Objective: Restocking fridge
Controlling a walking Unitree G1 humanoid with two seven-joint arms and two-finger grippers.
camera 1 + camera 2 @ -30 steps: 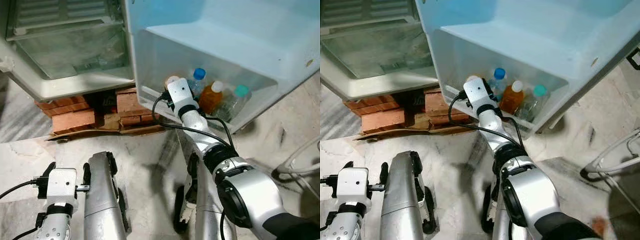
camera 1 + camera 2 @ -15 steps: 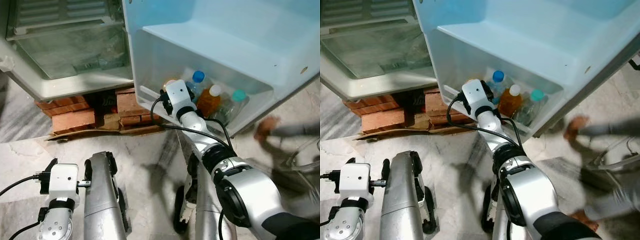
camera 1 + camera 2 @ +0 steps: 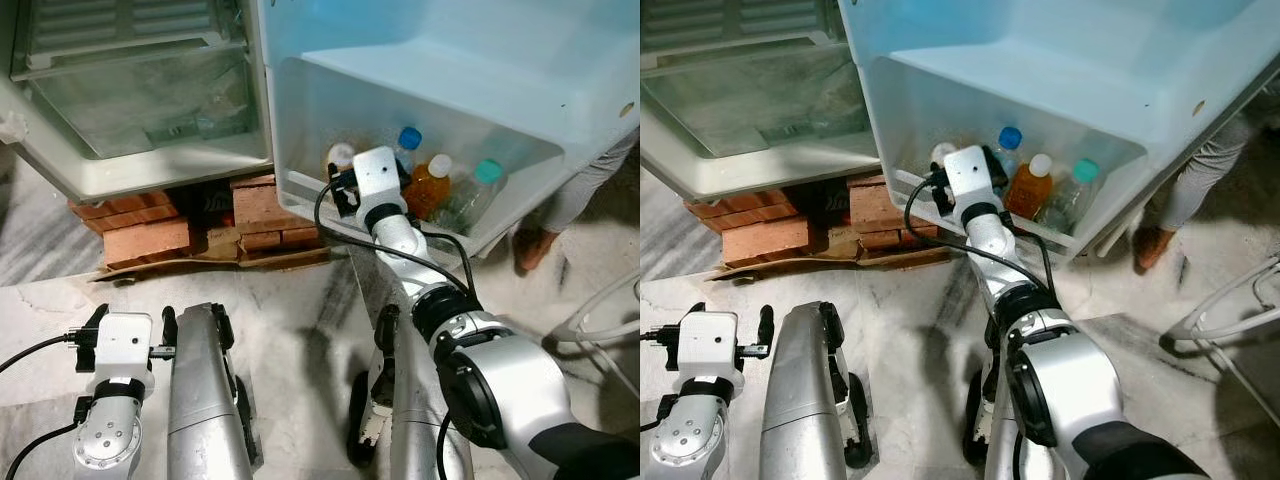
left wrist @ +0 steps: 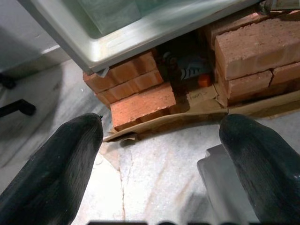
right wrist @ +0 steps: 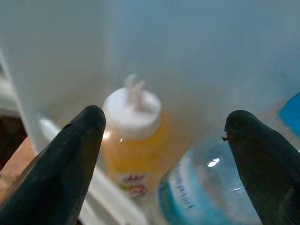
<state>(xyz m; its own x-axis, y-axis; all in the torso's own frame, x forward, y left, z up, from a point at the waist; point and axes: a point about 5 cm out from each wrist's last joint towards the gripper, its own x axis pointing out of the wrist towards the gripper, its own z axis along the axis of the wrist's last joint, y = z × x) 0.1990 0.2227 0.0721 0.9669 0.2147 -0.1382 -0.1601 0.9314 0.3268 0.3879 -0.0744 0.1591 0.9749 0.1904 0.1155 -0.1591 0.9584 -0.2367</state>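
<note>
The fridge door shelf (image 3: 300, 190) hangs open at twelve o'clock of the robot, its front rail low and its left wall close beside the bricks (image 3: 150, 235) that prop the fridge body (image 3: 130, 170). The right tool (image 5: 164, 136) reaches over that rail into the shelf, fingers (image 5: 70, 154) spread wide and holding nothing, with free room between them. Four bottles stand in a row in the shelf: an orange bottle with a white cap (image 3: 340, 157) at the left end, a clear bottle with a blue cap (image 3: 408, 138), an amber bottle with a white cap (image 3: 430, 185) and a clear bottle with a teal cap (image 3: 478, 180) toward three o'clock. The right wrist view brings out the first orange bottle's label and the blue-labelled clear bottle just beside it, both just ahead of the fingertips, untouched.

The left tool (image 4: 164, 159) hangs low at eight o'clock over the marble floor (image 4: 154, 173), fingers apart and empty. Its wrist view shows a cardboard sheet (image 4: 187, 119) under the bricks and dark clutter in the gap between the two brick stacks. A person's leg and bare foot stand at three o'clock, behind the door's outer edge.
</note>
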